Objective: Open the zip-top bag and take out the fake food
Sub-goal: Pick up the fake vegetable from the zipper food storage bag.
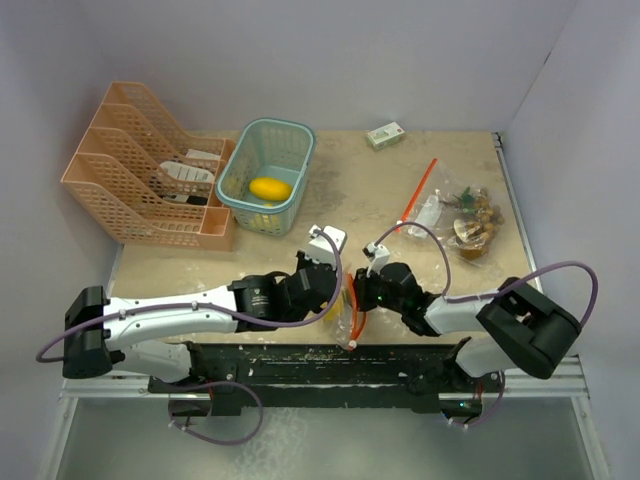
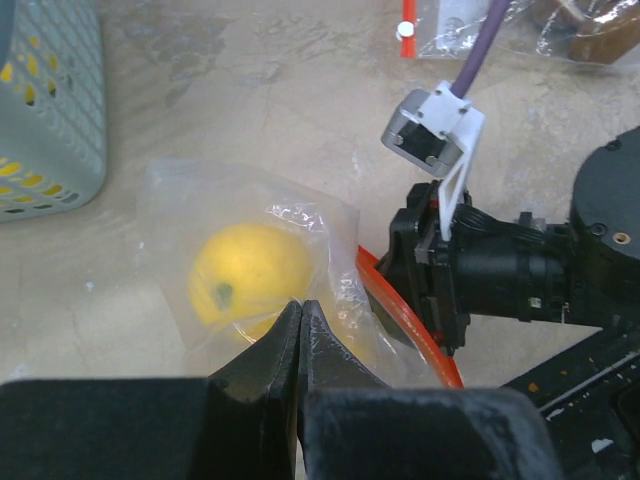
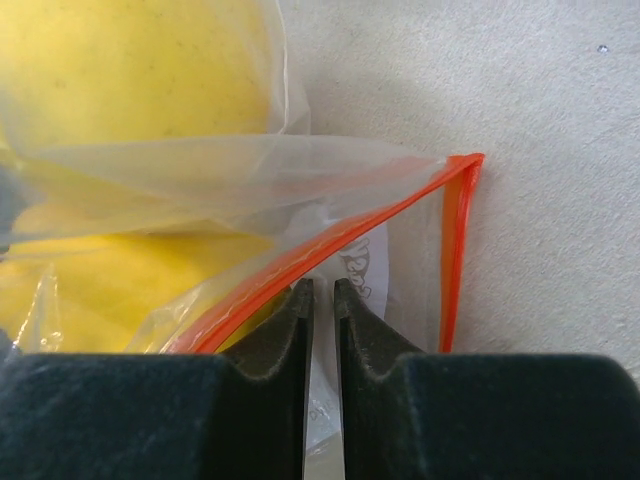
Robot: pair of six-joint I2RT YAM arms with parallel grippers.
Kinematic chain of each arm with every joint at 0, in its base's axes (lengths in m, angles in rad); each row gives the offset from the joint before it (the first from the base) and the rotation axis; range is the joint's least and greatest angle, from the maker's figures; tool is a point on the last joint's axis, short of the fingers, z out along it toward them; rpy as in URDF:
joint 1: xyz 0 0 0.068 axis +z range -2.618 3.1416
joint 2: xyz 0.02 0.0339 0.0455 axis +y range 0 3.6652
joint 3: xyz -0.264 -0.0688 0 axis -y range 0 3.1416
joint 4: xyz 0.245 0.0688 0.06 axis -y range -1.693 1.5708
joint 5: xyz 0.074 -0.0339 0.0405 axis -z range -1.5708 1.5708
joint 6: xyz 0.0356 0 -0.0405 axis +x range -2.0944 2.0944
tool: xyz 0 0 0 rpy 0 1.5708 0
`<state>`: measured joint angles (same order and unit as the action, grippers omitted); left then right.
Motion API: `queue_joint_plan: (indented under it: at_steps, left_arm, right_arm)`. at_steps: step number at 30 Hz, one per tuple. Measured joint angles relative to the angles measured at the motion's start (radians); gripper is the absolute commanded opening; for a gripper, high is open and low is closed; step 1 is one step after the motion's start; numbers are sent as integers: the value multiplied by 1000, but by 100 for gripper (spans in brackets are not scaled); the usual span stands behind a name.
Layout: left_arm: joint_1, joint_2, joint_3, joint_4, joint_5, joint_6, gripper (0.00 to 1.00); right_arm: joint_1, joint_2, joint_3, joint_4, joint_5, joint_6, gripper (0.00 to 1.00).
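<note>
Inside the zip-top bag (image 2: 305, 228), a yellow toy fruit (image 2: 250, 272), lying on the counter (image 2: 280, 100) near the front edge, between the two arms. Pinched shut on the bag's clear skin, the left end effector (image 2: 301, 312). Open just a crack, the right end effector (image 3: 322, 292), with clear film in the gap and the orange zip strip (image 3: 455, 250) beside its tips

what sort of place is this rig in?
Probably a lab test cell: plain white walls boxing in a beige tabletop, arms bolted to a metal rail, and staged props like a teal basket and pink file rack.
</note>
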<state>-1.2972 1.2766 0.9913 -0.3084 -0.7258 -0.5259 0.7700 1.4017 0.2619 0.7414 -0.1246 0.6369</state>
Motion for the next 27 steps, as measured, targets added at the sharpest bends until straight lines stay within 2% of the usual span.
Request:
queue_joint_plan:
  at_steps: [4,10,13,15,18,21,22,24,27]
  left_arm:
    - [1,-10,6,-27,-46,-1,0]
    - [1,-23,-3,-9,-96,2,0]
    - [1,23,-3,-23,-111,-21,0]
    - [1,61,-3,-28,-109,-35,0]
    - [1,98,-3,-31,-99,-45,0]
    - [7,103,-3,-37,-94,-60,0]
    - [10,103,-3,-40,-92,-65,0]
    - [23,103,-3,-54,-84,-74,0]
    - [63,101,-8,-65,-61,-98,0]
  right_arm:
    - [0,-8,0,6,-1,0,23]
    - [0,-149,-11,4,2,0,60]
    - [0,-260,-16,4,1,-11,72]
    - [0,-304,-16,5,0,-20,75]
    - [0,-303,-15,5,-10,-35,75]
    - [0,-253,-15,5,-33,-39,70]
    - [0,-237,-15,5,-38,-39,64]
    - [0,-225,-17,5,-45,-34,45]
    - [0,-274,-34,0,-45,-27,20]
